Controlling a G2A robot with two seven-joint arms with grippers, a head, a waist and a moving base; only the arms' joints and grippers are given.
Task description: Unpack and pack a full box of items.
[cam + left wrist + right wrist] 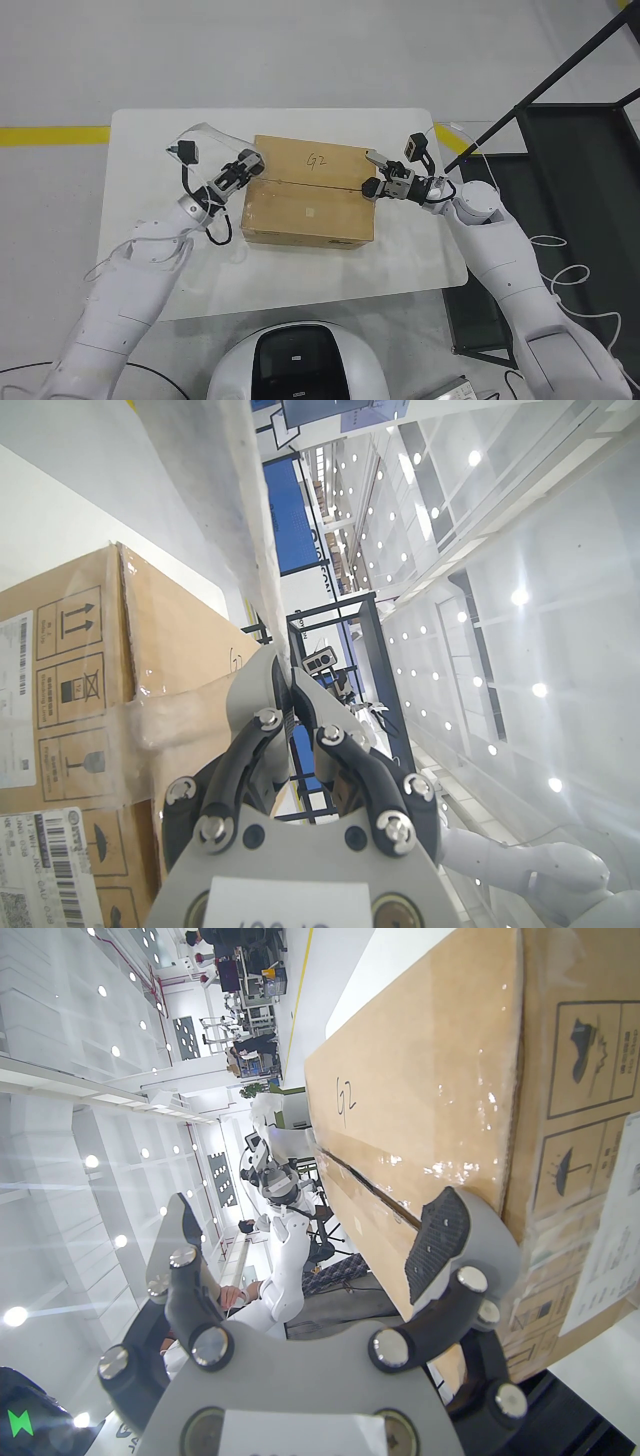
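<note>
The box (310, 195) sits shut in the middle of the counter (140, 150). The left end effector (285, 680) pinches floppy, sticky tape (220, 500) that could tear; hold it near the box. The right end effector (307, 1228) is released at the other end. The box looks stiff and is likely heavy.

Brown cardboard box (308, 190) sits flat mid-worktop (400, 270), long side running across. Both top flaps are down, with a dark seam between them end to end and a handwritten mark on the far flap. Handling symbols and white labels cover the end faces. A clear tape strip (260, 550) stretches up from the left end, pinched in the left gripper (289, 685).
</note>
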